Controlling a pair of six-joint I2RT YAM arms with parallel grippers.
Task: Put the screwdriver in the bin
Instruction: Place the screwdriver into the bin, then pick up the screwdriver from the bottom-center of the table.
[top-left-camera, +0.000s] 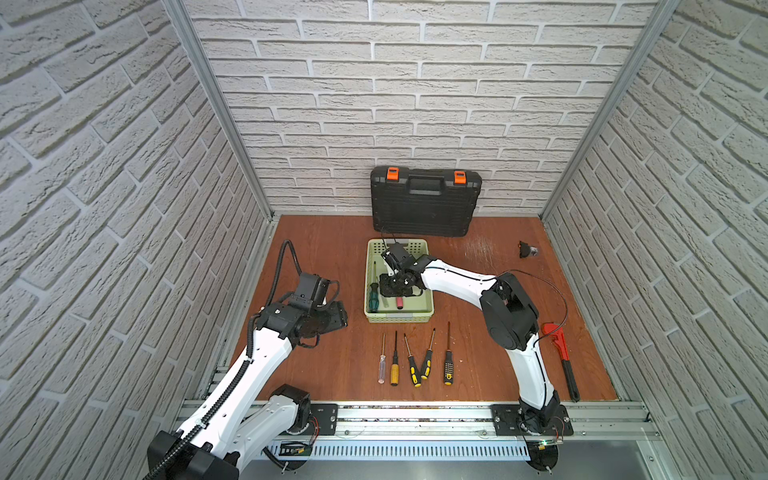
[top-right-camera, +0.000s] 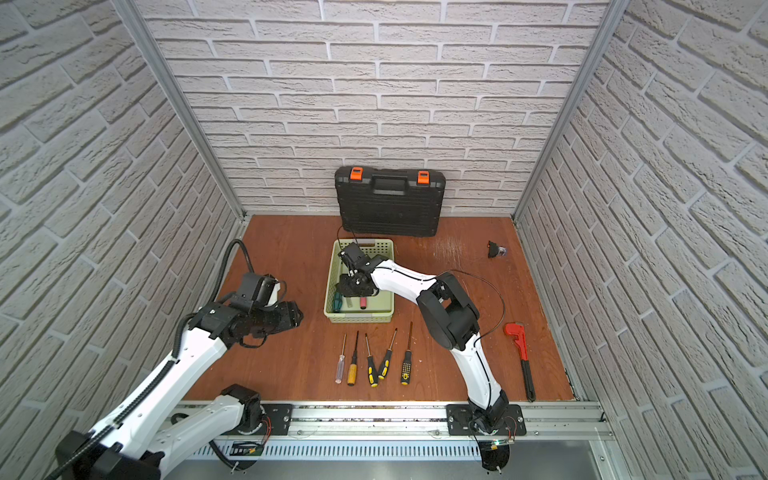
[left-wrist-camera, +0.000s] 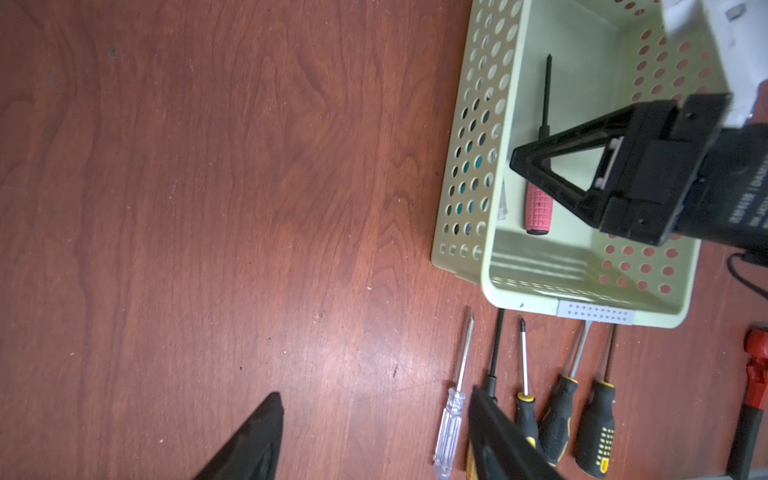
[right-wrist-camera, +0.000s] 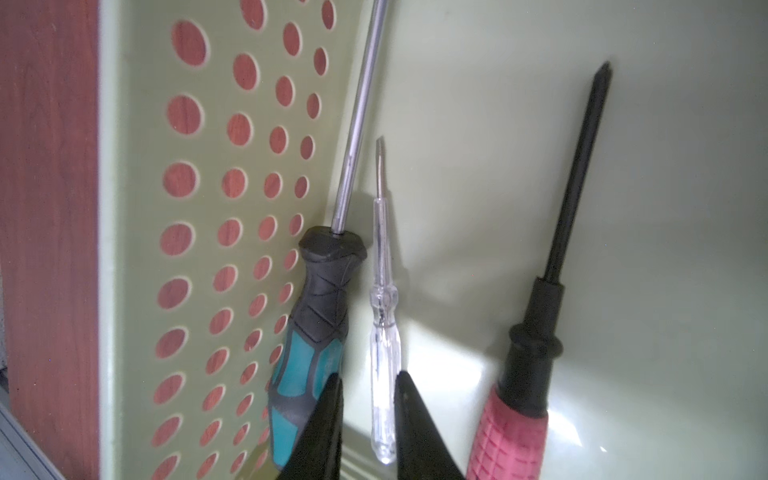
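We are reaching into the green bin (top-left-camera: 399, 319) with our right claw (right-wrist-camera: 369, 376). The claw is standing a little bit open. A small clear screwdriver (right-wrist-camera: 384, 332) is lying between its two fingers (right-wrist-camera: 328, 428), flat on the bin floor. One finger is not touching it. The other is so close that we cannot tell.

Beside it, by the wall with the holes, a blue-green screwdriver (right-wrist-camera: 313, 328) is lying. On its other side, a pink screwdriver (right-wrist-camera: 513, 440) is lying too. All three are pointing the same way.

Our left claw (left-wrist-camera: 374, 392) is hanging over the bare tabletop (left-wrist-camera: 166, 208). It is wide open and holding nothing.

Near the front of the bin, five more screwdrivers (top-left-camera: 415, 361) are lying in a row on the tabletop. A red wrench (top-left-camera: 559, 343) is lying off to the right side. A black case (top-left-camera: 424, 203) is standing upright behind the bin.
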